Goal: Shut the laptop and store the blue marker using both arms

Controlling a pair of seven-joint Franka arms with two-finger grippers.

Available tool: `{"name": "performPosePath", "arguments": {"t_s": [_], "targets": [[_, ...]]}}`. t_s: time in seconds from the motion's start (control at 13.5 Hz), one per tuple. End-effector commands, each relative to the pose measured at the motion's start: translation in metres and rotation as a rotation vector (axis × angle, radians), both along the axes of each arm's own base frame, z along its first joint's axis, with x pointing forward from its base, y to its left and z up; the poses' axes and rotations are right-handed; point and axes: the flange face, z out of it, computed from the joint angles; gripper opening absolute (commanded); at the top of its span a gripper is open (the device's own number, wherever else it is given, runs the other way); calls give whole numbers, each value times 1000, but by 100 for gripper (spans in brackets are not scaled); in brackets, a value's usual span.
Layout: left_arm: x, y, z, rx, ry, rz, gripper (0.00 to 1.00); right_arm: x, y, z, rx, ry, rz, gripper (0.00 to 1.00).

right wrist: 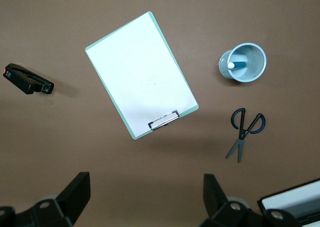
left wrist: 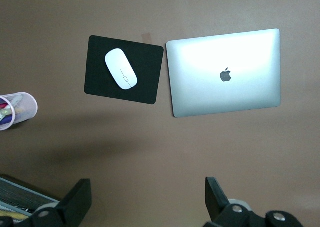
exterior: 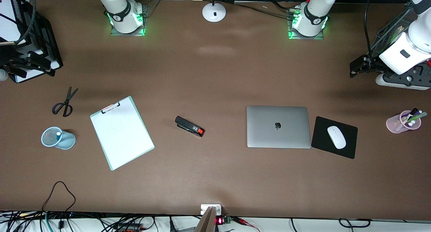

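The silver-grey laptop (exterior: pixel 278 126) (left wrist: pixel 225 72) lies flat with its lid shut, apple logo up, toward the left arm's end of the table. The blue marker (exterior: pixel 58 134) (right wrist: pixel 237 65) lies inside a light-blue mesh cup (exterior: pixel 69 140) (right wrist: pixel 260 69) standing upright toward the right arm's end. My left gripper (left wrist: pixel 148 187) (exterior: pixel 357 65) hangs open high over bare table near the left arm's end. My right gripper (right wrist: pixel 146 182) hangs open high over bare table, with the clipboard and the cup in its view. Neither holds anything.
A black mouse pad (exterior: pixel 350 137) with a white mouse (exterior: pixel 336 137) lies beside the laptop. A pink cup of pens (exterior: pixel 394 124) sits at the left arm's end. A stapler (exterior: pixel 189 126), clipboard (exterior: pixel 122 132) and scissors (exterior: pixel 65 102) lie toward the right arm's end.
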Motion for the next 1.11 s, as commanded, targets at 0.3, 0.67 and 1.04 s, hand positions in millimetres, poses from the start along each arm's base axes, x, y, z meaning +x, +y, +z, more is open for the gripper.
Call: {"name": "performPosePath", "arguments": {"t_s": [0.3,0.67,1.04], "targets": [[-5,0,5,-8,7,12,100,-3,-4,5,-54,-9,13,100],[-5,1,5,-8,9,12,100,-5,-8,9,-57,-25,-4,100],[-5,1,5,-8,9,12,100,-4,-5,7,-56,-22,-3,100]]}}
